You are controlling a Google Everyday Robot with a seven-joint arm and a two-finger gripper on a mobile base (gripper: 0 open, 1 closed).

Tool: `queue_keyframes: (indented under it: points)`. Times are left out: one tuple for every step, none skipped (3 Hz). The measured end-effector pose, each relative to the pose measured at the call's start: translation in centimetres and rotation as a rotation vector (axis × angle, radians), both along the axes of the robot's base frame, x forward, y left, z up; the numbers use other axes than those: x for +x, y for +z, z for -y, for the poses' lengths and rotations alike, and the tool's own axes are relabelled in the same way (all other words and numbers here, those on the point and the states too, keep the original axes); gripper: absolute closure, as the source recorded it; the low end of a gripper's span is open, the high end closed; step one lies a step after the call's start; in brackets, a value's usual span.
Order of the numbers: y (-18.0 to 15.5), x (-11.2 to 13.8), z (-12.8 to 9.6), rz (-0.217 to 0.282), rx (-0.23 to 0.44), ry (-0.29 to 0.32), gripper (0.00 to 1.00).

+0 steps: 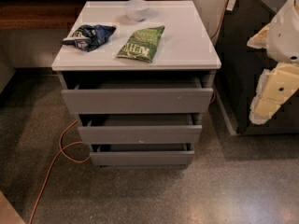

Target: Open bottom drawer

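Note:
The bottom drawer (141, 158) is the lowest, smallest-looking grey front of the white-topped cabinet (187, 45). It stands pulled out a little, and a dark gap shows its grey inside above the front. The middle drawer (140, 134) and the top drawer (137, 100) are also pulled out a little. My gripper (273, 94), white and cream-yellow, is at the right edge of the camera view. It is raised above the level of the cabinet top, well to the right of the cabinet, and touches none of the drawers.
On the cabinet top lie a white bowl (137, 9), a blue snack bag (88, 35) and a green chip bag (141, 43). An orange cable (56, 162) runs across the floor at the left. A dark cabinet (243, 55) stands close on the right.

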State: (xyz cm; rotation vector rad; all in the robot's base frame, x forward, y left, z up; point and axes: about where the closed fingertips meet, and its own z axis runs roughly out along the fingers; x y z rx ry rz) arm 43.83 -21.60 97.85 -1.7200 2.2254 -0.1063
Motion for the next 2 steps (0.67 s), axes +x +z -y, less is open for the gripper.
queue_keyframes:
  points:
    - [0.0,0.0,0.0,0.000,0.000,0.000,0.00]
    - [-3.1,1.0,-1.2,0.001,0.027,0.013,0.00]
